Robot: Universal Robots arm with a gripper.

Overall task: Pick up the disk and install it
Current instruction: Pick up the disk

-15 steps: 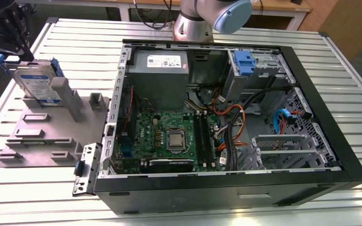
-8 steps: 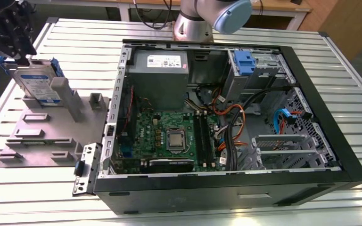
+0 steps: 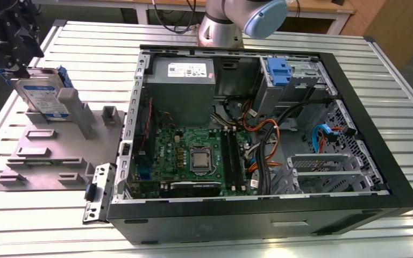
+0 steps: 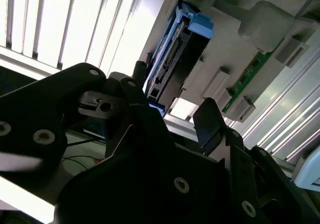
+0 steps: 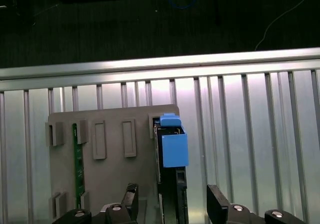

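The disk (image 3: 43, 95) looks silvery metal with blue plastic rails (image 5: 174, 146); the ribbed table (image 3: 92, 35) is shiny metal.

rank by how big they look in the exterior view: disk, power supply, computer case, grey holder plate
1. computer case
2. grey holder plate
3. power supply
4. disk, which stands on edge in the plate and is partly hidden, so it may look smaller than it is

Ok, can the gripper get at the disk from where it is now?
Probably yes. In the first wrist view the gripper has its fingers open on either side of the disk, apart from it, with nothing between. The disk stands on edge in the grey holder.
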